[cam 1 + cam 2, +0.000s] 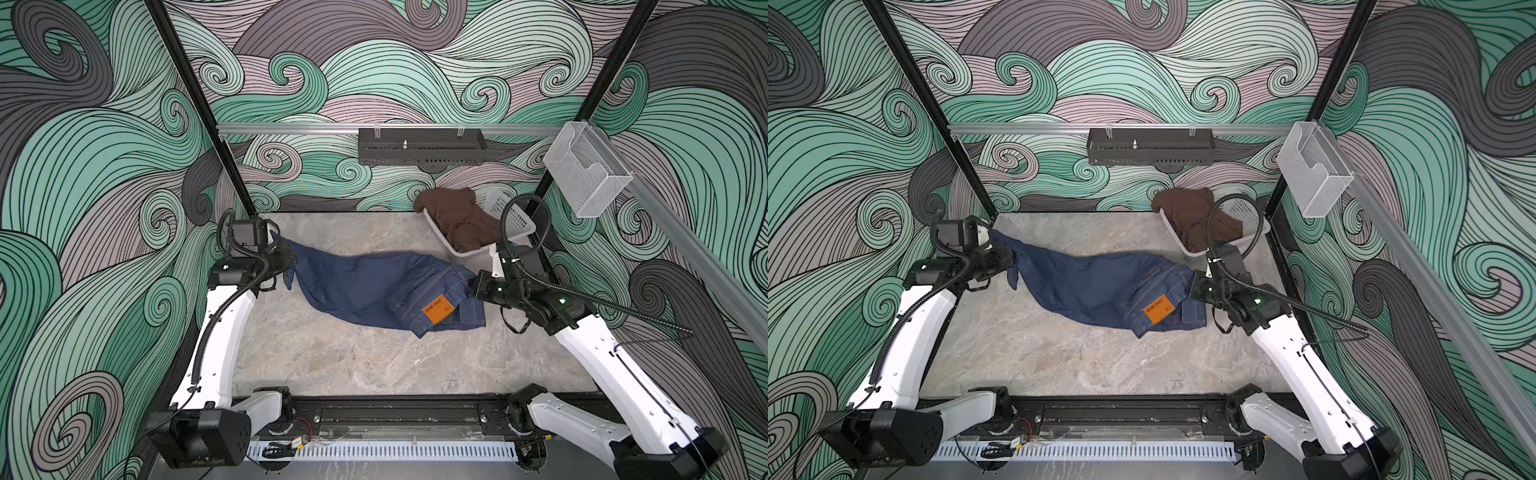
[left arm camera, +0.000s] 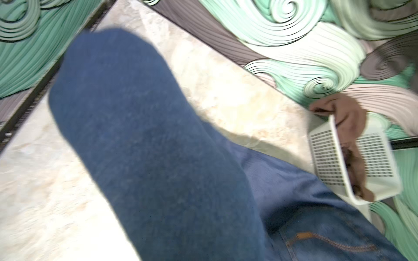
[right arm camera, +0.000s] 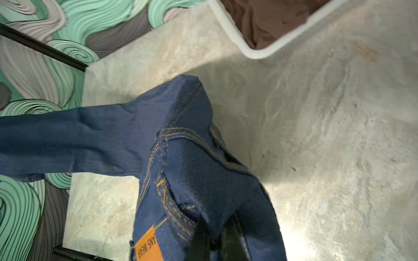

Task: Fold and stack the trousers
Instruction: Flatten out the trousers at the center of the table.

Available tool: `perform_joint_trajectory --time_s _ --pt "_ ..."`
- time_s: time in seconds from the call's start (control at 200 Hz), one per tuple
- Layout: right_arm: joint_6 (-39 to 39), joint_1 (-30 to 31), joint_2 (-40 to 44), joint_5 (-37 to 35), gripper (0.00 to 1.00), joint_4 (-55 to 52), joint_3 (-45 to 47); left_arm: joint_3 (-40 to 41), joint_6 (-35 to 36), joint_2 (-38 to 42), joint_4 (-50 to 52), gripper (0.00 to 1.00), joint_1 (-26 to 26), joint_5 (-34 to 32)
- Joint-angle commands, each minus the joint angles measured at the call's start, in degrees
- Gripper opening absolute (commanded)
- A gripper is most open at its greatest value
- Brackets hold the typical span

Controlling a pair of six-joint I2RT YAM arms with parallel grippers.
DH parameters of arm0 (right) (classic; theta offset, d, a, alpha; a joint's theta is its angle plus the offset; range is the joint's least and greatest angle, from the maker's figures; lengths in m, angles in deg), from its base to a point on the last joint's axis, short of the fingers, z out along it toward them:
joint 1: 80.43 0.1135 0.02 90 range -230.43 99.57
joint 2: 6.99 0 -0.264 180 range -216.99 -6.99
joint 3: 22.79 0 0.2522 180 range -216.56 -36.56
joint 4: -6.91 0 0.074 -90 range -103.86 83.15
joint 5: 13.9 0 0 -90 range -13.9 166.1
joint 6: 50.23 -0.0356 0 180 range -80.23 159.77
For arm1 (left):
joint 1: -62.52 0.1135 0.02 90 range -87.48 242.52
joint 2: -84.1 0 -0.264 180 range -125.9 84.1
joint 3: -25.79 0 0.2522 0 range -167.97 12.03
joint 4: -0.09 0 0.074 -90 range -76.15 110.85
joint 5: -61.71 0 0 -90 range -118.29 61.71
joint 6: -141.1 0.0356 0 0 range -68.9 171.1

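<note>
Now the left end effector (image 1: 292,266) and right end effector (image 1: 472,284), each clamped on the trousers (image 1: 361,286), stretch them out; flattening likely follows.

Navy trousers (image 1: 357,286) with orange tab (image 1: 436,309), brown cloth (image 1: 457,220), white basket (image 1: 519,220), teal-swirled walls (image 1: 83,166).

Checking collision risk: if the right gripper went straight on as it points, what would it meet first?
The trousers that the right gripper is shut on, bunched just ahead of it; beyond them probably the table, depth unclear.
</note>
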Motion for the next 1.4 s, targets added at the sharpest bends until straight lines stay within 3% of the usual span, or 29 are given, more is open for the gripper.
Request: perform_joint_trajectory --time_s 0.0,0.335,0.36,0.4,0.44,0.48,0.55,0.645,0.78,0.926,1.081,1.391 --pt "1.23 -4.86 -1.34 2.11 0.01 -2.07 3.35 -0.88 4.37 -2.88 8.24 0.00 1.35 -1.10" --pt "2.28 -21.19 -0.73 0.77 0.03 -2.00 12.19 2.15 5.27 -4.00 8.16 0.00 4.65 -3.37" --pt "2.38 -21.96 -0.72 0.91 0.08 -2.04 12.55 2.09 5.22 -4.21 8.33 0.00 4.82 -3.41" --pt "2.41 -22.77 -0.75 1.36 0.26 -2.00 12.88 2.19 4.90 -4.41 8.52 0.04 5.02 -3.61" --pt "2.38 -23.01 -0.72 1.90 0.48 -2.08 13.09 2.32 4.79 -4.64 8.70 0.15 5.14 -3.71" --pt "2.21 -23.03 -0.46 2.42 0.67 -2.36 13.12 2.70 4.52 -4.67 8.97 0.32 5.32 -4.17" --pt "0.81 -23.02 0.98 3.70 0.80 -3.41 13.17 3.35 3.99 -4.20 9.60 0.58 5.82 -5.30" --pt "-1.56 -22.87 4.72 4.28 0.90 -5.48 12.62 3.91 3.51 -2.58 10.20 0.70 6.67 -6.45" --pt "-7.07 -21.21 10.85 5.64 0.91 -7.17 14.05 4.41 2.79 0.94 10.40 0.74 7.03 -6.42" --pt "-14.75 -17.82 15.16 7.62 0.90 -7.52 19.04 6.48 2.16 3.26 9.39 0.74 7.07 -0.31" --pt "-26.79 -9.56 18.79 7.33 0.85 -3.57 27.36 9.73 0.60 5.18 7.10 0.74 7.08 5.17" --pt "-39.65 0.12 15.99 4.49 0.79 6.03 35.69 11.29 -0.30 6.52 6.45 0.74 7.08 5.39"
